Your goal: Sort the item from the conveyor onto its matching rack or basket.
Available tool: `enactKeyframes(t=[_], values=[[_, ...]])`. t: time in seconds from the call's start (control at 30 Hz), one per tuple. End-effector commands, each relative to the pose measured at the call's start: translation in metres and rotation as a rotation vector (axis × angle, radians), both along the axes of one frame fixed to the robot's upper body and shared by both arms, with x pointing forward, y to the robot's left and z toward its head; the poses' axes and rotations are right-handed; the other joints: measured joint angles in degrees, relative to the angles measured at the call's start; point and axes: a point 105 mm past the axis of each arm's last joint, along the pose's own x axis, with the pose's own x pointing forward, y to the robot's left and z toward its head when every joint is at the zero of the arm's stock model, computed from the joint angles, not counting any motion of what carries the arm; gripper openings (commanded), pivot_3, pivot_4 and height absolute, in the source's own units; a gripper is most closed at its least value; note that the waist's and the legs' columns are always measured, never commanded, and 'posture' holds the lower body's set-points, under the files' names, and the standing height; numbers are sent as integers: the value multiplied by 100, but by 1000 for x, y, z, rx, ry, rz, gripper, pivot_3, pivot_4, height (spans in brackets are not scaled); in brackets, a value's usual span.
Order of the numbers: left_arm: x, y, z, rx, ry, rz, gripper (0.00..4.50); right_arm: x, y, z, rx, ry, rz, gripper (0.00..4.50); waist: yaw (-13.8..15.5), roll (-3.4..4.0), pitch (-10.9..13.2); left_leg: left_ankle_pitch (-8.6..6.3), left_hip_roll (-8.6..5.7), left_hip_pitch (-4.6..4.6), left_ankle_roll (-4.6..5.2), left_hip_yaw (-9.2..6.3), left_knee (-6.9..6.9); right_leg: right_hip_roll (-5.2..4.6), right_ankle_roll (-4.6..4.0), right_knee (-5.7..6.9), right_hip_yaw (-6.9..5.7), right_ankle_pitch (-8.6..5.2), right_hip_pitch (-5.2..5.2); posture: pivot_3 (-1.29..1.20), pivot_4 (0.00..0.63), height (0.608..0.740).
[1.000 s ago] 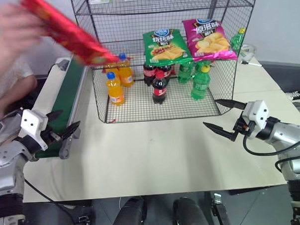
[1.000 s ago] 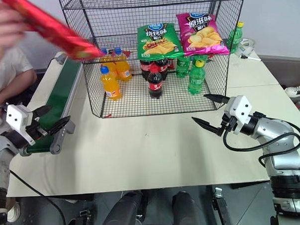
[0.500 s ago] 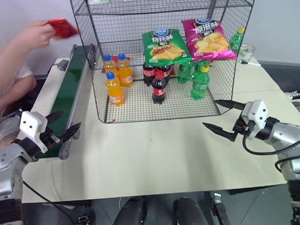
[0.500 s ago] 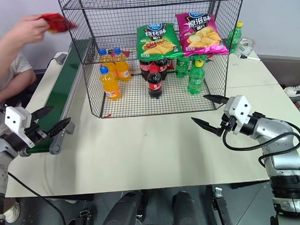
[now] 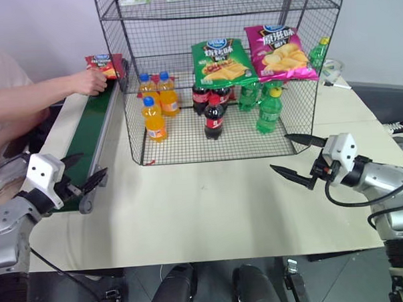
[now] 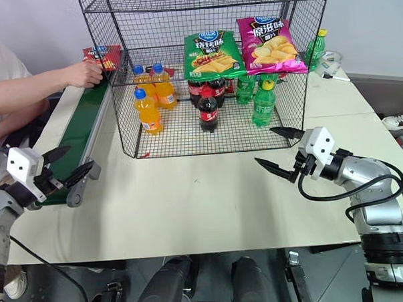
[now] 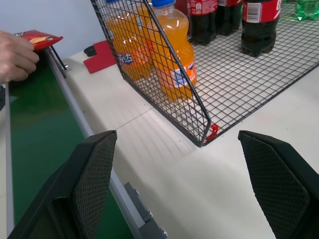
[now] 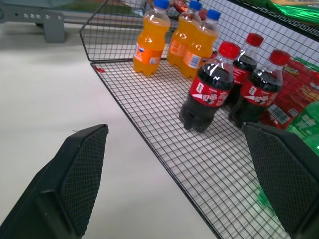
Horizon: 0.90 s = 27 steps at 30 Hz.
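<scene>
Rack (image 5: 216, 16), the tall black wire-mesh cage, is taken as the landmark for everything on the pale table (image 5: 210, 204). Along the rack's left side the conveyor (image 5: 87, 139) is laid, its dark green belt edged by grey rails. At the belt's far end, just beside the rack's rear left corner, the red chip bag (image 5: 105, 63) is seen, with its blue oval logo showing, and a person's hand (image 5: 90, 81) is placed against it; whether the bag is pinched or only touched cannot be told. On the rack's bottom grid shelf, orange soda bottles (image 5: 154, 117) are stood toward the left, cola bottles (image 5: 213, 116) in the middle and green bottles (image 5: 268, 110) toward the right. Above the colas and green bottles, a green chip bag (image 5: 220, 62) and a magenta chip bag (image 5: 279, 52) are displayed side by side on a higher shelf. The left gripper (image 5: 82, 169) is held near the conveyor's near end, in front of the rack's left corner, its two black fingers spread wide with nothing between them. The right gripper (image 5: 297, 158) is held over the bare table just in front of the rack's right front corner, fingers likewise parted and empty. Both grippers are kept well apart from the red chip bag.
</scene>
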Motion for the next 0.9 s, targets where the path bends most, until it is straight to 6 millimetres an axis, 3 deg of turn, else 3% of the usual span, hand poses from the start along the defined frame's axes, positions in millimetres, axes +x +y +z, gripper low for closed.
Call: enactKeyframes(t=[0.03, 0.3, 0.47, 0.73, 0.9], values=[[-1, 1, 17, 32, -77, 15, 4072, -2, 11, 14, 39, -23, 51, 4500, 0, 0, 0, -2, 0, 0, -4, 0, 0, 0, 0, 0, 0, 0, 0, 0, 150, 740], [-3, -1, 20, 25, -79, -5, 4072, -23, 39, 11, 129, 120, 222, 4500, 0, 1, 1, 2, 0, -3, 4, 0, -5, 0, 0, -3, 0, 0, -1, 0, 150, 740], [-4, -7, 18, 35, -86, -25, 4072, -33, 60, 0, 127, 215, 363, 4500, -8, 0, 1, -4, 0, -2, -6, -1, -5, -1, 0, -9, 0, 0, -1, 0, 150, 740], [-8, -16, 13, 63, -92, -60, 4072, -19, 80, -6, 109, 214, 508, 4500, -18, 0, 3, -4, 0, -2, -6, -1, -6, 0, -1, -12, -2, 0, -2, 0, 150, 740], [-18, -16, 14, 66, -97, -59, 4072, -12, 80, -14, 101, 227, 502, 4500, 3, 1, 3, -3, -1, -3, -3, 0, -13, -2, 2, -20, -3, 1, -15, 0, 150, 740]])
